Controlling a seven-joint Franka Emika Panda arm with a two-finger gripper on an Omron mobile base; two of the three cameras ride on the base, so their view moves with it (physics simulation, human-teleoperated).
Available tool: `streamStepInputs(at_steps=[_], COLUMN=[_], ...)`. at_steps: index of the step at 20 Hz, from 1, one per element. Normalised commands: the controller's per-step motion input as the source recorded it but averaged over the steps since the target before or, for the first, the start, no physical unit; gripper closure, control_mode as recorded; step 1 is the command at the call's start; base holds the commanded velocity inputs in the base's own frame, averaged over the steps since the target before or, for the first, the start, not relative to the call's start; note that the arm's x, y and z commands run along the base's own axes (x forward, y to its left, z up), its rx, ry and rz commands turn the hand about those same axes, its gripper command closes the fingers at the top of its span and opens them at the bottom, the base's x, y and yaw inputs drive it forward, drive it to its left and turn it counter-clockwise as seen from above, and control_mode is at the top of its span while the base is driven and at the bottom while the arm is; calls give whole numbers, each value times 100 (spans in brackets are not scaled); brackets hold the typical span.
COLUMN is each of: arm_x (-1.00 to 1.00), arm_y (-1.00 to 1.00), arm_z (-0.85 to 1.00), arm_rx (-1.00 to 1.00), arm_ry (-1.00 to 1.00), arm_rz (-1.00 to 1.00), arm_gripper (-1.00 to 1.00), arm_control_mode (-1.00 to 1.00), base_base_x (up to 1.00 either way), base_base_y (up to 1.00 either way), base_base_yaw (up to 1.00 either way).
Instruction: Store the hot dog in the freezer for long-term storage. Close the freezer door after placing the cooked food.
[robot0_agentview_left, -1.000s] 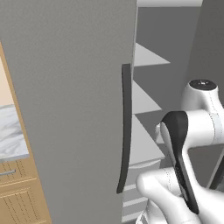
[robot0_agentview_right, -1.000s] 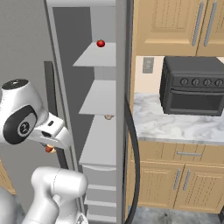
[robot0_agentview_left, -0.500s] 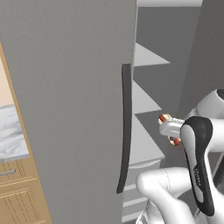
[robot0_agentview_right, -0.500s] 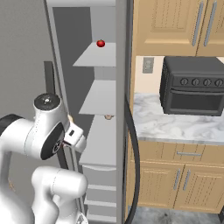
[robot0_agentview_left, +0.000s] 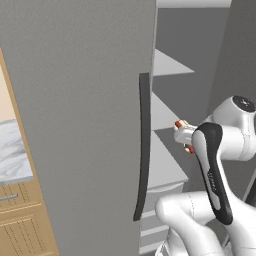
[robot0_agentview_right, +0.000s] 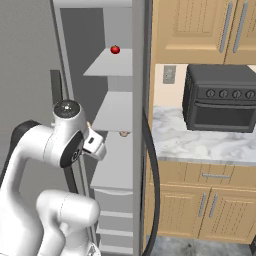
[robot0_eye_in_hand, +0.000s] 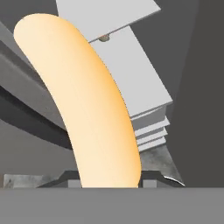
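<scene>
hot dog (robot0_eye_in_hand: 94, 109) is pinched between the jaws of the gripper (robot0_eye_in_hand: 109, 181), tan bun side big in the hand view; jaws are closed in tight on it; it's held up in front of the open freezer (robot0_agentview_right: 112, 145), level with the white shelves (robot0_eye_in_hand: 131, 78), not on one yet

Black toaster oven (robot0_agentview_right: 220, 98) on marble counter (robot0_agentview_right: 200, 145), wood cabinets (robot0_agentview_right: 200, 30) above and below, wall outlet (robot0_agentview_right: 169, 74), small red tomato (robot0_agentview_right: 115, 49) on top shelf.
</scene>
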Motion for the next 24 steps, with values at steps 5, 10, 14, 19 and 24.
streamStepInputs(at_steps=[5, 10, 14, 19, 24], arm_x=[42, 48, 49, 52, 68], arm_y=[0, -4, -4, -17, -13], arm_z=[-5, -6, -1, 0, 0], arm_rx=[0, 0, 0, 0, 0], arm_ry=[-7, -3, 0, 0, 0], arm_rz=[0, -4, -4, 5, 4], arm_gripper=[100, 100, 100, 100, 100], arm_control_mode=[-100, -100, -100, -100, -100], base_base_x=[0, 0, 0, 0, 0], base_base_y=[0, 0, 0, 0, 0], base_base_yaw=[0, 0, 0, 0, 0])
